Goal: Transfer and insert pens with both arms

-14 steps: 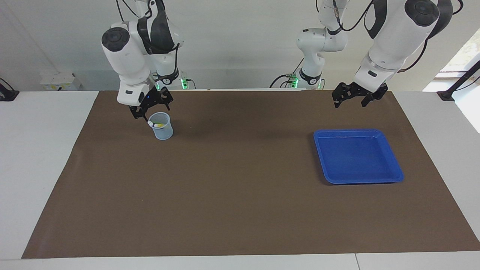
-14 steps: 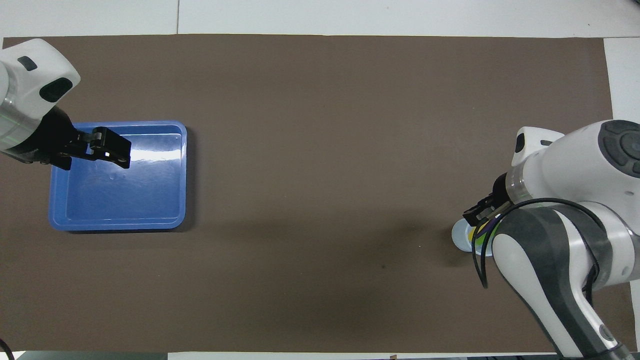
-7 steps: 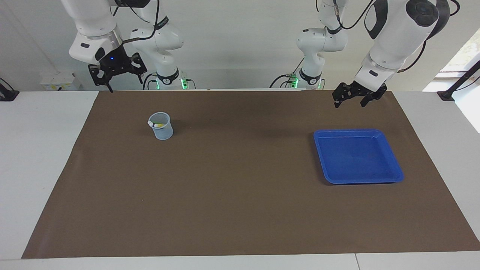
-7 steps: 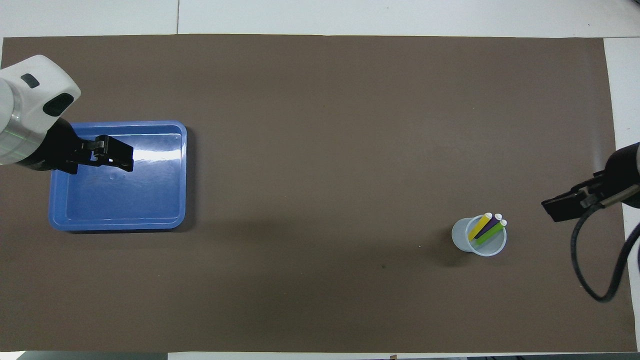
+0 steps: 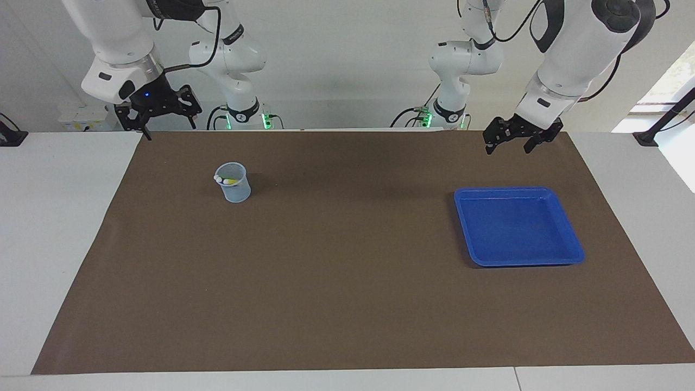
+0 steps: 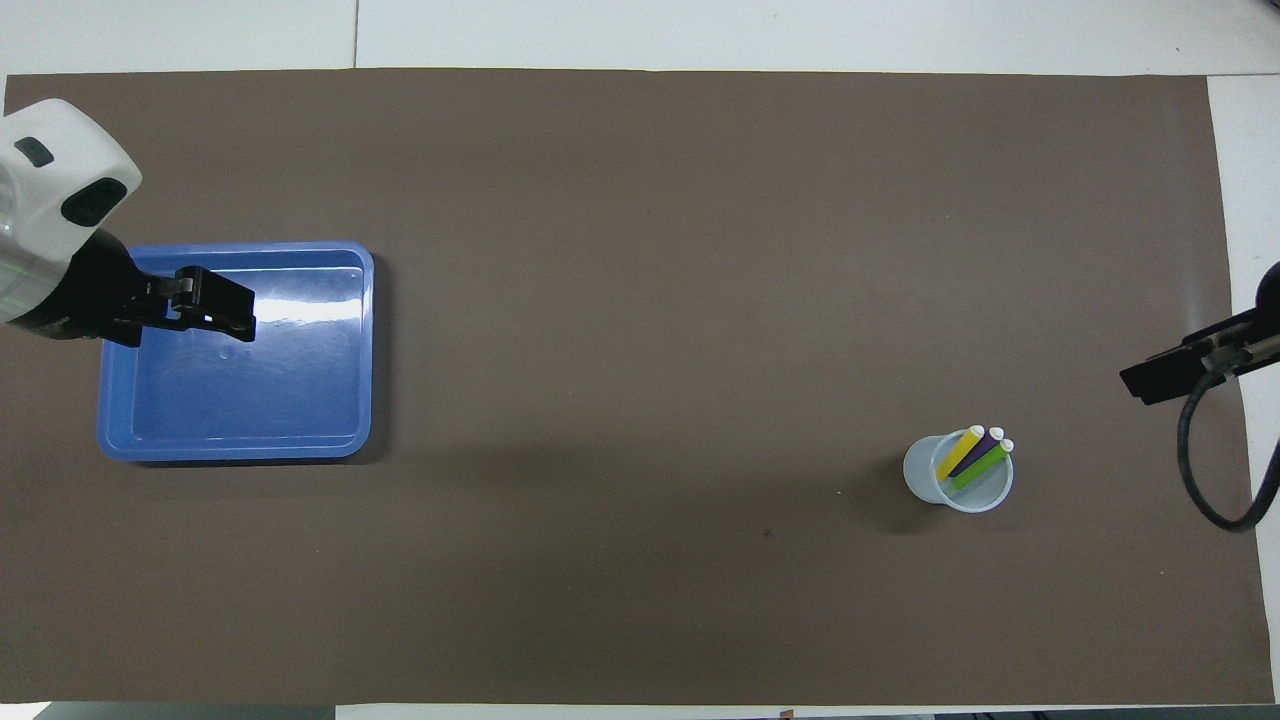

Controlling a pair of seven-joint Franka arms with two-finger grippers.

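Note:
The yellow pen (image 6: 960, 452), the purple pen (image 6: 975, 450) and the green pen (image 6: 982, 464) stand leaning together in a small clear cup (image 6: 925, 480), pale ends up. In the facing view their pale ends (image 5: 219, 178) and some of the yellow pen's body show at the cup's (image 5: 237, 191) rim. My right gripper (image 5: 167, 128) is open and empty, raised over the middle of the mat's edge at the right arm's end, apart from the cup; its tip shows in the overhead view (image 6: 1150, 378). My left gripper (image 5: 507, 149) is open and empty in the air, and in the overhead view (image 6: 232, 312) it covers part of the tray.
An empty blue tray (image 5: 564, 255) lies on the brown mat (image 5: 347, 282) toward the left arm's end; it also shows in the overhead view (image 6: 300, 440). White table shows around the mat.
My right gripper has lifted off the cup and swung up and away toward the right arm's end of the table, uncovering the three pens. The left gripper has barely shifted.

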